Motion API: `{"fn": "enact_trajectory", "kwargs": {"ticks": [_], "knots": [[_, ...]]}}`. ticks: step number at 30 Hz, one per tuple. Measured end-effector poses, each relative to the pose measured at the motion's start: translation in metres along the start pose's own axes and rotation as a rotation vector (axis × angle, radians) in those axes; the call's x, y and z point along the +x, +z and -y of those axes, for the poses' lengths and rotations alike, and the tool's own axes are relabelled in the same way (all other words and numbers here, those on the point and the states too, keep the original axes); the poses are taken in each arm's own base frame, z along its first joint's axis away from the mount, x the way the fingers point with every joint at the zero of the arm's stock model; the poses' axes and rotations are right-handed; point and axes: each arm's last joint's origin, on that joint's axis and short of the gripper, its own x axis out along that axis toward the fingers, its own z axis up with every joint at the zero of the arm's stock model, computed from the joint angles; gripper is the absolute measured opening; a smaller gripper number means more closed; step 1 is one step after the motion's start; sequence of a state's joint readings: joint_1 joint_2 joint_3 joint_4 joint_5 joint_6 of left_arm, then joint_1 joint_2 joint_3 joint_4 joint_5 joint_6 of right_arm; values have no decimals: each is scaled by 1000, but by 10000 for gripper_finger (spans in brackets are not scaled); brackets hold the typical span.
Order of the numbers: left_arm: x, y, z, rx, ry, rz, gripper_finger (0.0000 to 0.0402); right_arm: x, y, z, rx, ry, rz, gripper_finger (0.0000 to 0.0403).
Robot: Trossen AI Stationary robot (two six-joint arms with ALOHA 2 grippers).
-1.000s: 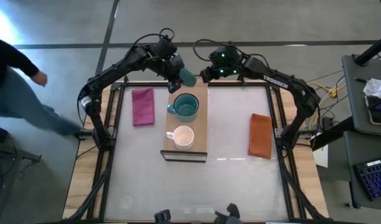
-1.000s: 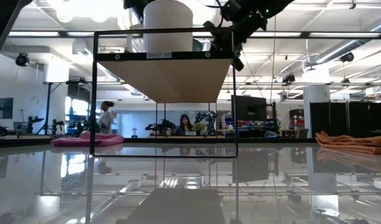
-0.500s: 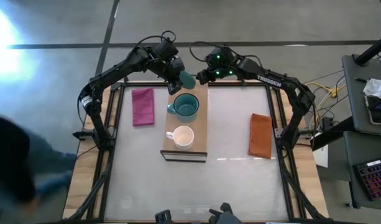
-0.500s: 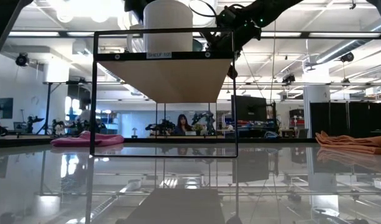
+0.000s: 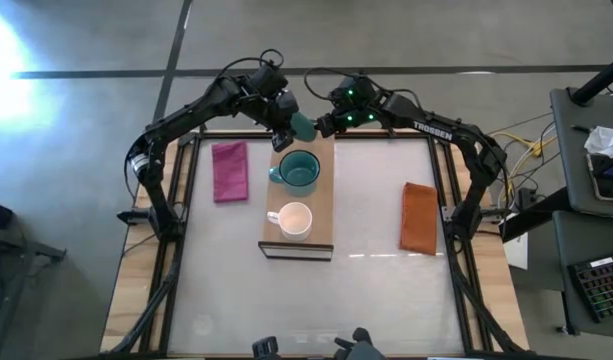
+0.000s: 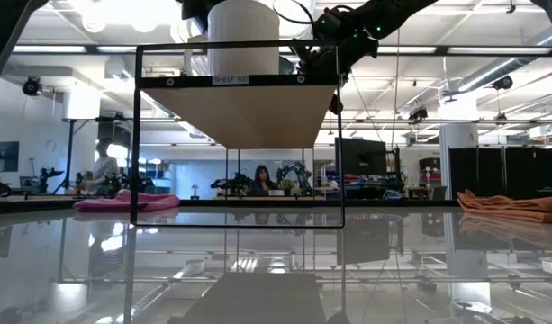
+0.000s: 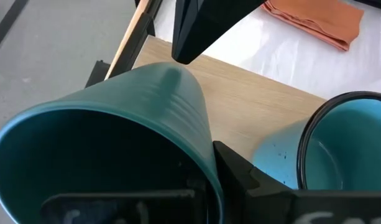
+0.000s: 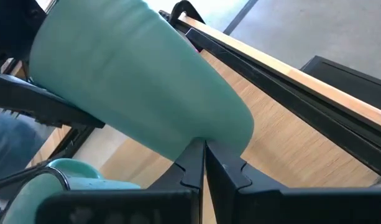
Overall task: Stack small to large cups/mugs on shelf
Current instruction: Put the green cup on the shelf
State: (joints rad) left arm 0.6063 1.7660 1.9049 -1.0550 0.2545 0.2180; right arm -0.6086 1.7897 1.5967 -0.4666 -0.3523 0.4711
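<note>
Three cups were in play, and the small dark green cup [image 5: 301, 126] was the one I had, tipped on its side above the far end of the shelf [image 5: 322, 222], just beyond the teal mug [image 5: 298, 172]; the white mug [image 5: 294, 220] stood nearer on the same board. My left gripper [image 5: 283, 122] was clenched on the cup's rim, one finger inside the mouth. Over the last second my right gripper [image 5: 321, 123] had barely moved, and its fingers, pressed together, touched the cup's base. The cup itself had hardly shifted. I judged that a handover or steadying was being set up, so the cup could later be placed upright. The right fingers looked closed against each other rather than around anything. Out left lay the pink cloth [image 5: 229, 170], out right the orange cloth [image 5: 418, 217], both on the table [image 5: 366, 290].
</note>
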Motion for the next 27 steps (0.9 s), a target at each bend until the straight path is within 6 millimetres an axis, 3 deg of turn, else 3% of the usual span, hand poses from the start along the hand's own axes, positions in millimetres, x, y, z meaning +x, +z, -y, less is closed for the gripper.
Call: {"fn": "enact_trajectory", "kwargs": {"ticks": [12,27], "knots": [[2,4,9,28,-14,25,7,4,-7,5,23,-14,-24,8],[2,10,20,56,-21,50,105,8,-11,7,37,-18,-30,8]]}}
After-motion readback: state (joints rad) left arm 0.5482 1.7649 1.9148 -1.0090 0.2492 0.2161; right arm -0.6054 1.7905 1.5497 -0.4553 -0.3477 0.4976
